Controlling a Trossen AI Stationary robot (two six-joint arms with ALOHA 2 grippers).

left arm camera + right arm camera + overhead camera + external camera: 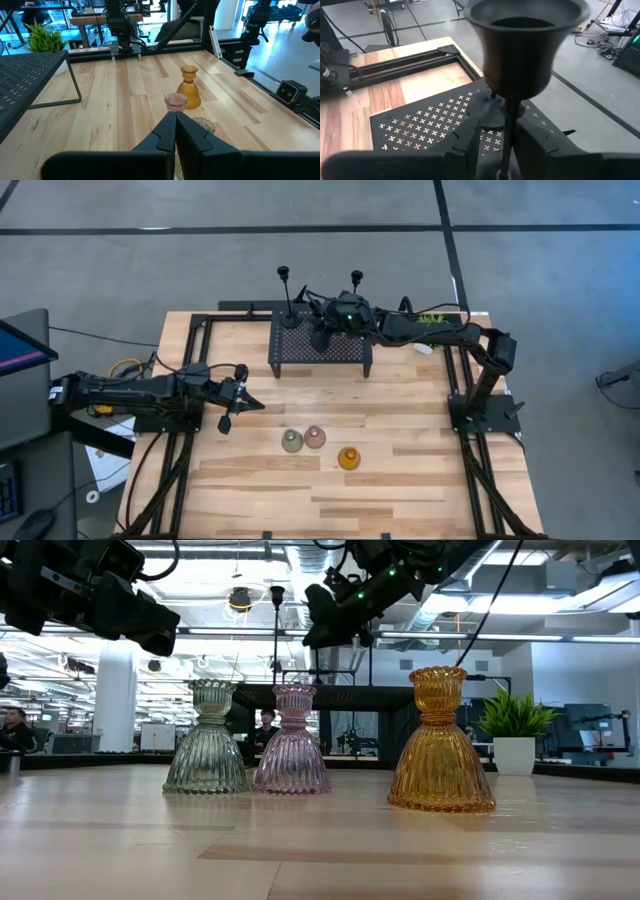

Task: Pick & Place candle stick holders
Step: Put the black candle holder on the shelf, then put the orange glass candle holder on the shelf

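Observation:
A black candle stick holder stands upright with its round base on the black perforated rack. My right gripper is open, a finger on either side of its thin stem. Two more black holders stand at the rack's far side. Green, pink and amber squat holders stand on the table in front of the rack. My left gripper is shut, level and apart from them at the table's left. My right gripper's fingers flank the stem low down, slanting in from above and from the table's right. The rack shows through a gap on one side of the stem. Whether the other finger touches the stem I cannot tell.
A small potted plant stands by the right arm at the far right. Black frame rails run along the table's left and right sides. Bare wood lies toward the near edge. A person sits in the room behind.

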